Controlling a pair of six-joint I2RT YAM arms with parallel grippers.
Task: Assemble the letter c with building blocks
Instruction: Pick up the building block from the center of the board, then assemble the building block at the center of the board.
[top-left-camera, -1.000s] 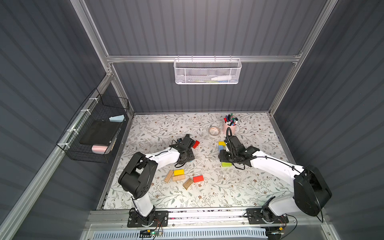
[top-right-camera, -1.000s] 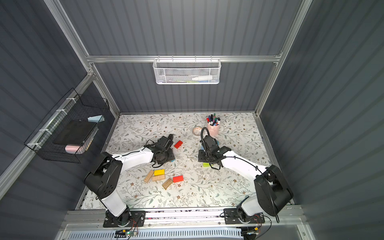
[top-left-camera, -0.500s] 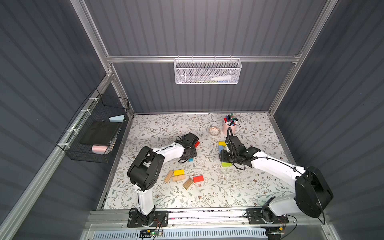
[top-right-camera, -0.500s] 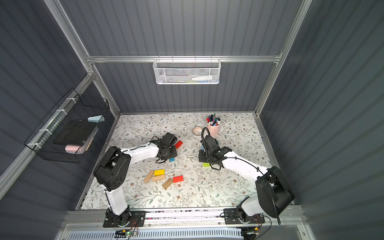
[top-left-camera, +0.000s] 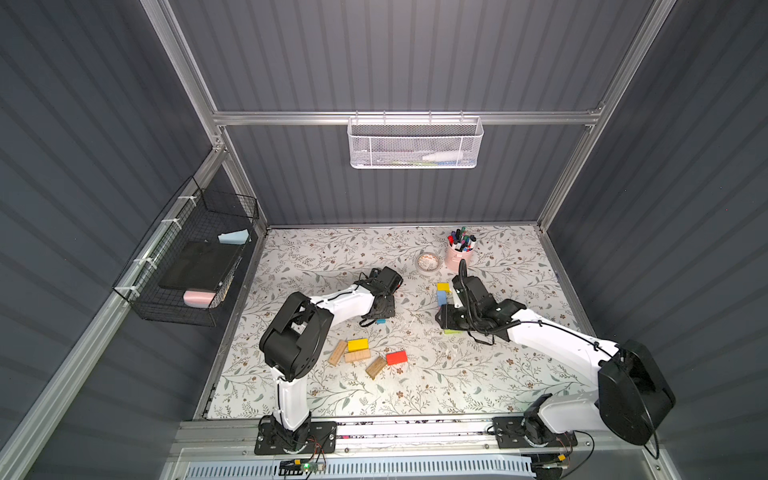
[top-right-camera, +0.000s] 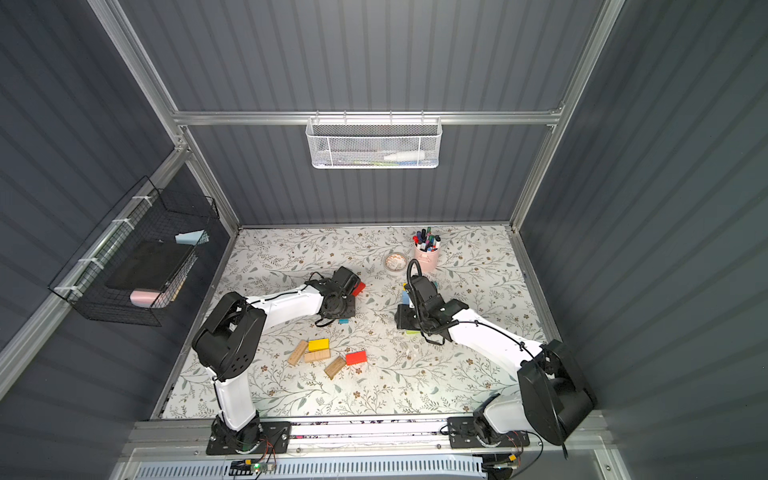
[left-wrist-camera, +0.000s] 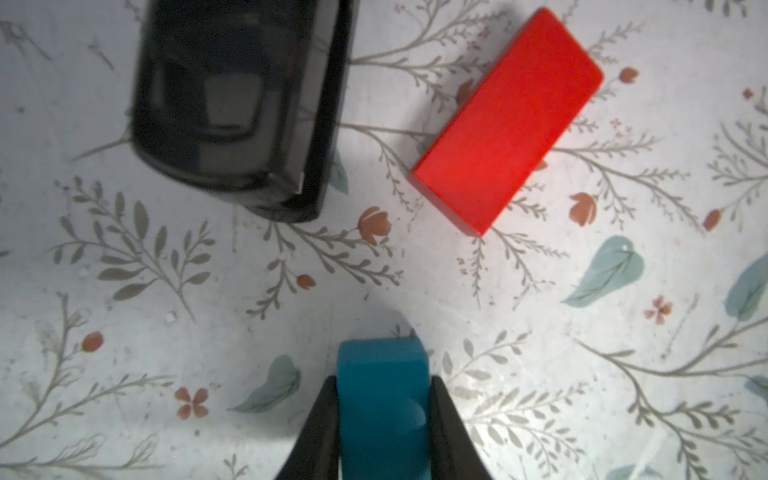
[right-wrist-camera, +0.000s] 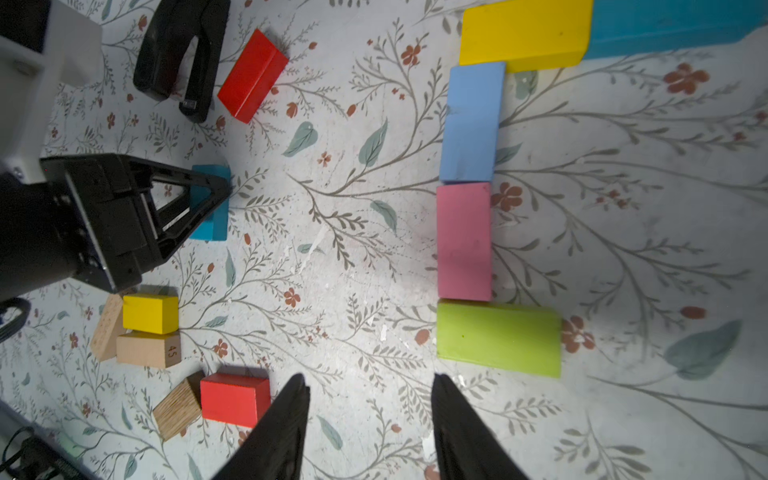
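**Grasp of the teal block (left-wrist-camera: 380, 361):** the left gripper (left-wrist-camera: 382, 379) is clamped on it, beside the stapler (left-wrist-camera: 237, 104).
Next, we judge, comes a carry to the unfinished C (right-wrist-camera: 463, 241); the right gripper (right-wrist-camera: 370, 386) hangs open and empty.

Dark grey ribbed walls (top-left-camera: 415, 54) close the cell on three sides, held in an aluminium frame (top-left-camera: 407, 117). Its back rail carries a white mesh basket (top-left-camera: 415, 141) with what may be a white tube (top-left-camera: 440, 156) lying inside. On the left wall hangs a black wire basket (top-left-camera: 174, 311) holding a dark flat slab (top-left-camera: 199, 266), a pink pad (top-left-camera: 198, 298) and a blue pad (top-left-camera: 233, 237), and the bench (top-left-camera: 436, 382) wears a pale cover printed with leafy sprigs and small red flowers, evenly lit, with only soft shadows.
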